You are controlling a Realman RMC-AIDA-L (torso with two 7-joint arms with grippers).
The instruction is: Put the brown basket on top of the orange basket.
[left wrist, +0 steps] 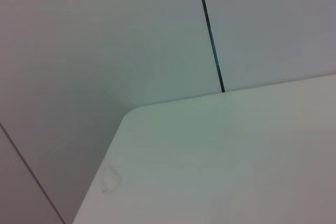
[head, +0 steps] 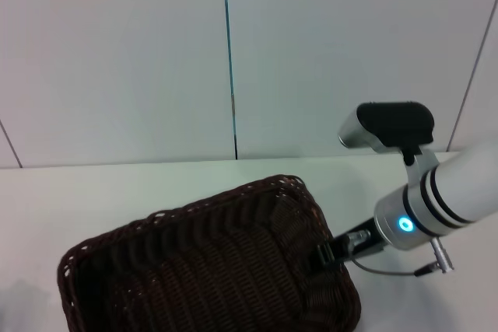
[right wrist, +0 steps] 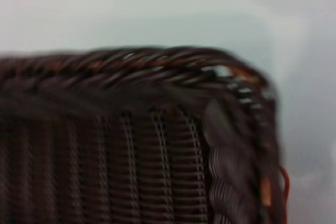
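From the head view, the brown basket [head: 210, 270] sits on the white table [head: 93, 192], the right end effector [head: 331, 253] at its right rim; whether clamped, I cannot tell. Left wrist shows only table and wall. Right wrist shows braided rim: light, stiff wicker, best gripped there.

Head looks down; right wrist close on brown basket [right wrist: 131, 145].

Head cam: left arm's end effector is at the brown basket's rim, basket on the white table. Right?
Not quite: it is the right arm, not the left. The head view shows the right end effector at the rim of the brown basket on that side, the basket on the white table. The left arm shows in no view; its wrist view holds only bare table and wall.
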